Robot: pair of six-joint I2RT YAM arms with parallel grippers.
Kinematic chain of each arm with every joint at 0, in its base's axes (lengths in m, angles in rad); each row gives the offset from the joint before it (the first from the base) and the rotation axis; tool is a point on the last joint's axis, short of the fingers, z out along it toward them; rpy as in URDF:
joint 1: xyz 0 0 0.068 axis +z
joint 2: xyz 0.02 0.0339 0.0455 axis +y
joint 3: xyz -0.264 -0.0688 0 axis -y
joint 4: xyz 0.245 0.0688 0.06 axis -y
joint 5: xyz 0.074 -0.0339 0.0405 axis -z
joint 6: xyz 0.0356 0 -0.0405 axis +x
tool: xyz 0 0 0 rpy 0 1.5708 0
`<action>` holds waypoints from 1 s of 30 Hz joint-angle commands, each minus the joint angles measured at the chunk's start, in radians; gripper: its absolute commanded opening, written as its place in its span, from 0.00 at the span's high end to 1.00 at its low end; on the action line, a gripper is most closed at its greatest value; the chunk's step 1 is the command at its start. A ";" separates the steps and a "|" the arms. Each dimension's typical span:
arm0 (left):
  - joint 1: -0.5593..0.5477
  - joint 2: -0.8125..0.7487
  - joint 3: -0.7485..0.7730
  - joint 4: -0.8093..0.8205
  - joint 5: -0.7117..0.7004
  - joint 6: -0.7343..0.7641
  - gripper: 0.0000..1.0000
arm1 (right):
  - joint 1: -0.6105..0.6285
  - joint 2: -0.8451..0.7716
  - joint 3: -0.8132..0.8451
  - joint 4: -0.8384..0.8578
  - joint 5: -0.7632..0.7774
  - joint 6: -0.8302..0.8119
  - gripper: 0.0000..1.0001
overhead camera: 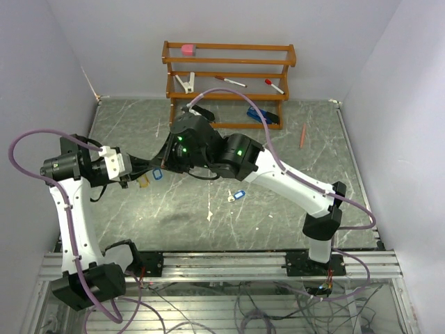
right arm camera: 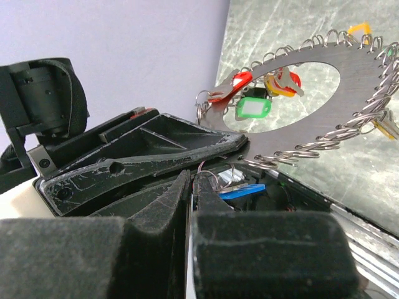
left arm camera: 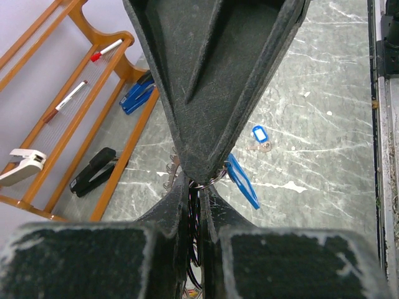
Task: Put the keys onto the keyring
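While left gripper [left arm camera: 198,196] clamps tight on keyring [right arm camera: 368,93] and right gripper [right arm camera: 192,184] on blue key [right arm camera: 242,190], misaligned loops [right arm camera: 293,156] risk a drop.

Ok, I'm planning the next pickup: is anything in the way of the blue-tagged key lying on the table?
Nothing visible does. The loose key lies alone on bare table, nothing on or against it. But the right gripper holds another blue-tagged key.
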 commanded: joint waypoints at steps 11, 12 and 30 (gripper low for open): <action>0.003 0.060 0.141 0.029 0.125 0.010 0.93 | 0.069 -0.062 -0.182 0.215 0.032 0.123 1.00; 0.004 0.063 0.133 0.028 0.125 0.019 0.93 | 0.069 -0.065 -0.185 0.218 0.039 0.125 1.00; 0.001 0.087 0.146 0.035 0.126 -0.035 0.93 | 0.070 -0.058 -0.216 0.309 0.061 0.145 0.76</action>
